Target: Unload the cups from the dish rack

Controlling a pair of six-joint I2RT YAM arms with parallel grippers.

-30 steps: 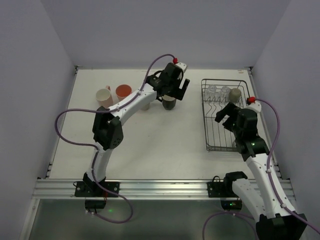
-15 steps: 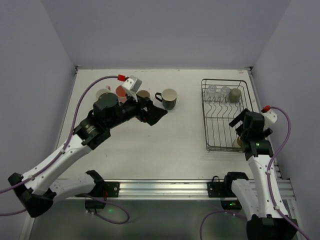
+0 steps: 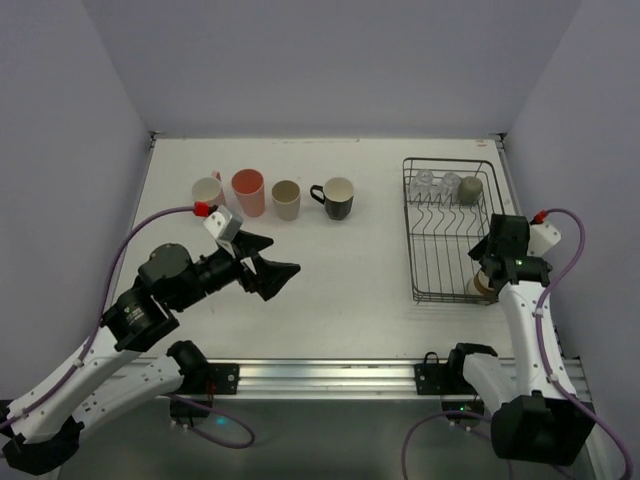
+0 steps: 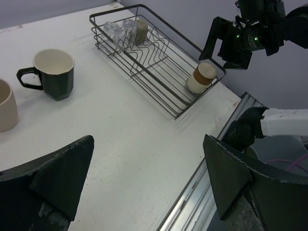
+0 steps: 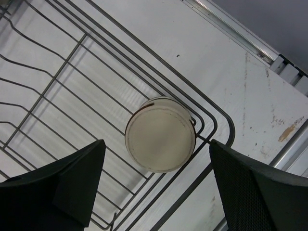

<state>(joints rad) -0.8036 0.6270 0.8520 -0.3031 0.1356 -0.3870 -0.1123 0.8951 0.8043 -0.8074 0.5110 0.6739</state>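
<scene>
Four cups stand in a row on the table: a pale pink mug (image 3: 207, 190), a salmon-pink tumbler (image 3: 247, 192), a beige cup (image 3: 286, 199) and a black mug (image 3: 338, 197) with cream inside. The dish rack (image 3: 413, 250) holds two clear glasses (image 3: 436, 183) and an olive-grey mug (image 3: 470, 188) at its far end. A cream and brown cup (image 5: 160, 134) sits upside down in its near right corner. My right gripper (image 5: 157, 144) is open directly above that cup, not touching it. My left gripper (image 3: 275, 272) is open and empty over the bare table.
The table's metal front rail (image 3: 320, 375) runs along the near edge. Walls close in the left, back and right sides. In the left wrist view the rack (image 4: 159, 72), the black mug (image 4: 54, 72) and the right gripper (image 4: 231, 41) all show.
My left arm has let go of the black mug and pulled back to the near left. My right gripper has moved over the rack's near right corner, above the cream cup.
</scene>
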